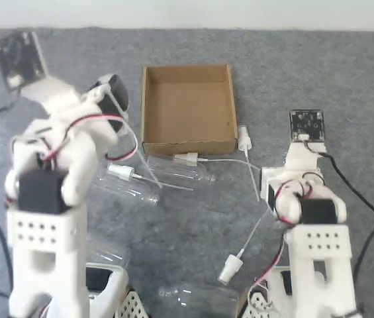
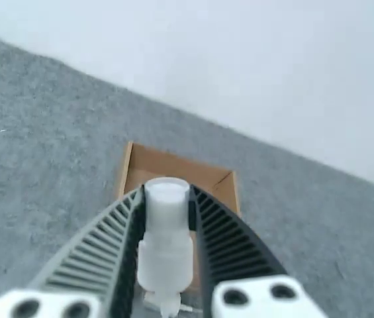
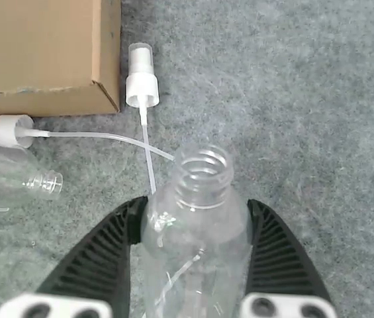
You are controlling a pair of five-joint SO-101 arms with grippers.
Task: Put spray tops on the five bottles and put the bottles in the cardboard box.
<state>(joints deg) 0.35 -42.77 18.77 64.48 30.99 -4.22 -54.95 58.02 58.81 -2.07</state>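
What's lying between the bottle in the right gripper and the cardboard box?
Right wrist view: a loose spray top beside the box corner, its dip tube crossing a second top's tube near the bottle mouth.

bottle (image 3: 196, 225) base cut off, spray top (image 2: 165, 245) underside cropped

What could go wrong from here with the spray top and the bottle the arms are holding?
The spray top in the left jaws must meet the narrow open neck of the clear bottle in the right jaws; slight misalignment could miss it. Loose dip tubes cross close beside that bottle and might snag. The smooth bottle may also twist in the grip.
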